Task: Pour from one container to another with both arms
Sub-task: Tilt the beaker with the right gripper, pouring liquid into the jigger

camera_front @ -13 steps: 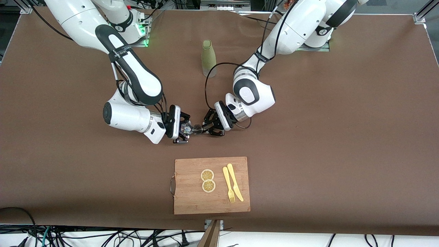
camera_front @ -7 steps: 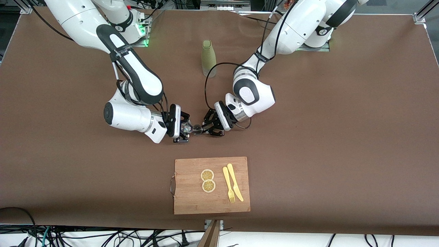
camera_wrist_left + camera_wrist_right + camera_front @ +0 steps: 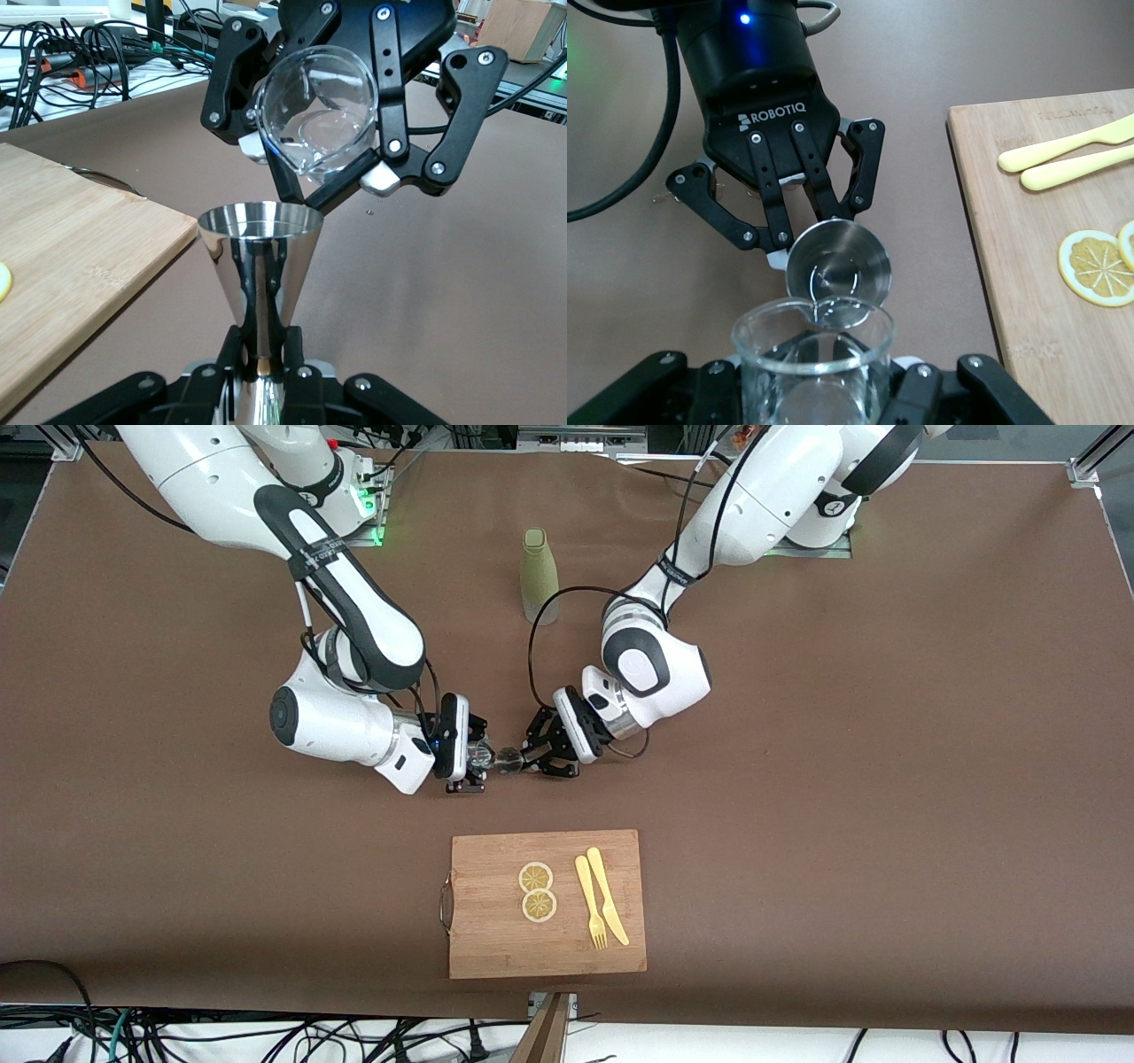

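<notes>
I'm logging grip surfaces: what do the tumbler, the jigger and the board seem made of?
Tumbler: clear glass, by its transparency and thick base.
Jigger: polished metal, probably steel, mirror-bright with reflections.
Cutting board: wood or bamboo, matte, with visible grain.

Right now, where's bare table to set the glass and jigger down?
Bare brown table runs wide toward either arm's end, also between the cutting board and the grippers. Crowded at the middle: right gripper tips the tumbler over the jigger, held by the left gripper. The bottle stands near the bases.
</notes>
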